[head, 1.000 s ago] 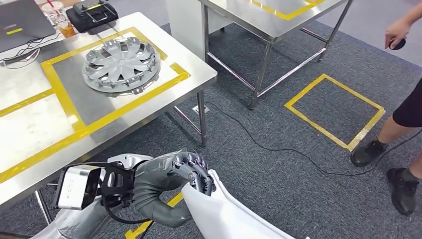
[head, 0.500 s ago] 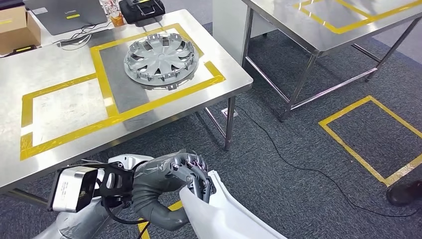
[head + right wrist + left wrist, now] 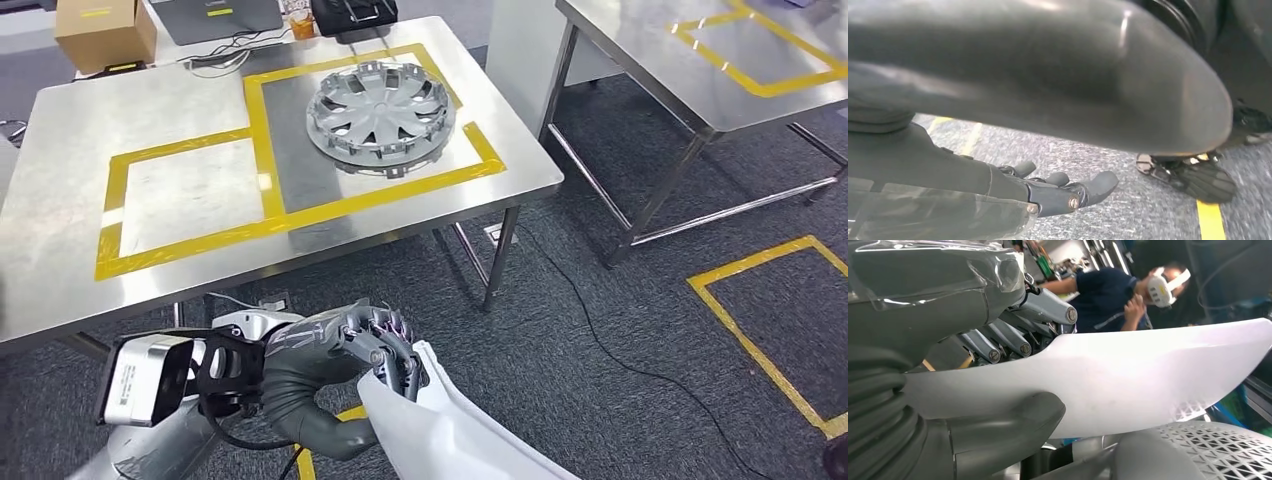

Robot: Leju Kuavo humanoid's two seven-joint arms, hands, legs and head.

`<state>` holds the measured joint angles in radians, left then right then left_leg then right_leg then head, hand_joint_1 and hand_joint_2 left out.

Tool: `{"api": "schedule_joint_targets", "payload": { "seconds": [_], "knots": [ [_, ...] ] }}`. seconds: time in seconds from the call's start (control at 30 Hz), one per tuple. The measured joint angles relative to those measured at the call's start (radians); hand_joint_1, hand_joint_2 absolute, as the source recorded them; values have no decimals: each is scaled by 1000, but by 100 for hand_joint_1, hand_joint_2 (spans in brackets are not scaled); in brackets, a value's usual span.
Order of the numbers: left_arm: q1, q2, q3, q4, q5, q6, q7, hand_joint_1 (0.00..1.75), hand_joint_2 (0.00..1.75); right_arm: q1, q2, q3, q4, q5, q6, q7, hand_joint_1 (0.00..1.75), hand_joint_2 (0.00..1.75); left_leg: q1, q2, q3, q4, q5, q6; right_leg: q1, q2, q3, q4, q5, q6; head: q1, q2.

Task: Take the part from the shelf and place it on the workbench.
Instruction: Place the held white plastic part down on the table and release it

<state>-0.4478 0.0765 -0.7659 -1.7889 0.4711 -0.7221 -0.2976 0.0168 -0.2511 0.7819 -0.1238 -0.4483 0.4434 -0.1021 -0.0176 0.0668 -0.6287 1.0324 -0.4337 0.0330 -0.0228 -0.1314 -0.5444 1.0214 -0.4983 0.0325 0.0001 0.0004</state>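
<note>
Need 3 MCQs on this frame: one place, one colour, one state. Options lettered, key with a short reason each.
1. Where does the silver hubcap lie?
A. in the right taped box on the workbench
B. on the floor
C. on the cardboard box

2. What colour is the tape marking the workbench?
A. red
B. yellow
C. blue

3. What is the left robot hand doing?
A. hanging with nothing in it
B. resting on the table
C. gripping the white part

Key:
1 A: the hubcap sits on the grey patch inside the right yellow outline.
2 B: the strips are yellow.
3 C: in the left wrist view the fingers and thumb clamp the white part's edge.
</note>
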Motion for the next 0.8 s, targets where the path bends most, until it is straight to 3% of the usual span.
{"api": "schedule_joint_targets", "payload": {
  "seconds": [0.03,0.1,0.17,0.23,0.27,0.3,0.37,0.43,0.5,0.53,0.6,0.67,0.73,0.77,0.8],
  "knots": [
    [0,0,1,-1,0,1,0,175,175,-1,0,0,0,0,0,-1,0,0,2,-15,6,-8,4,4,-1,6,3,0,-4,4,1,0],
    [-2,-1,1,-1,0,2,1,175,175,-1,-1,1,-1,0,1,-2,0,0,10,-42,22,-26,14,15,-5,58,-14,46,-30,4,4,0],
    [-3,-3,-1,0,0,3,2,175,175,3,-3,1,-1,0,1,-4,0,0,16,-70,26,-31,18,21,-8,114,-78,168,-77,-2,9,0],
    [-1,-3,-4,1,-1,3,3,175,175,6,-4,1,-1,0,1,-4,0,0,17,-103,26,-31,18,22,-10,126,-141,268,-99,4,11,0],
    [0,-3,-5,2,-1,5,4,175,175,6,-4,1,-1,0,1,-4,0,0,19,-121,27,-30,17,21,-12,127,-151,270,-88,13,11,0],
    [0,-3,-6,3,-1,7,5,175,175,6,-4,2,-1,0,1,-4,0,0,21,-137,28,-29,15,18,-16,130,-141,230,-61,25,11,0],
    [0,-3,-6,4,-2,12,7,175,175,5,-4,2,-1,0,1,-3,0,0,24,-167,25,-17,8,7,-25,158,-91,95,4,45,13,0],
    [2,-3,-5,5,-4,18,9,175,175,3,-4,2,-1,0,1,-3,0,0,24,-189,18,-3,-1,-9,-28,181,-57,18,35,37,13,0],
    [5,-2,-2,6,-7,23,10,175,175,-2,-4,2,-1,0,1,-3,0,0,26,-205,13,-1,-2,-19,-24,170,-52,14,37,15,12,0],
    [6,-1,0,6,-9,25,10,175,175,-4,-3,2,-1,0,1,-3,0,0,28,-200,12,0,-4,-23,-24,162,-50,13,37,8,12,0],
    [6,0,4,6,-11,29,9,175,175,-4,-3,2,-1,0,1,-2,0,0,27,-152,-7,42,-27,-32,-24,143,-43,11,35,-6,6,0],
    [7,1,7,6,-13,32,8,175,175,1,-5,2,-1,-1,1,-2,0,0,27,-93,-66,159,-82,-38,-19,122,-38,11,30,-17,0,0],
    [10,3,9,7,-15,34,7,175,175,3,-5,2,-1,-4,-5,-2,0,0,29,-76,-130,272,-118,-40,-13,97,-36,11,26,-23,-1,0],
    [13,4,10,8,-17,35,7,175,175,4,-5,2,-1,-6,-13,-4,0,0,29,-73,-139,282,-111,-38,-10,86,-35,11,24,-24,-1,0],
    [14,5,12,8,-18,37,6,175,175,3,-4,1,-1,-10,-22,-7,0,0,28,-69,-127,254,-88,-34,-7,74,-32,11,22,-25,-1,0]
  ]
}}
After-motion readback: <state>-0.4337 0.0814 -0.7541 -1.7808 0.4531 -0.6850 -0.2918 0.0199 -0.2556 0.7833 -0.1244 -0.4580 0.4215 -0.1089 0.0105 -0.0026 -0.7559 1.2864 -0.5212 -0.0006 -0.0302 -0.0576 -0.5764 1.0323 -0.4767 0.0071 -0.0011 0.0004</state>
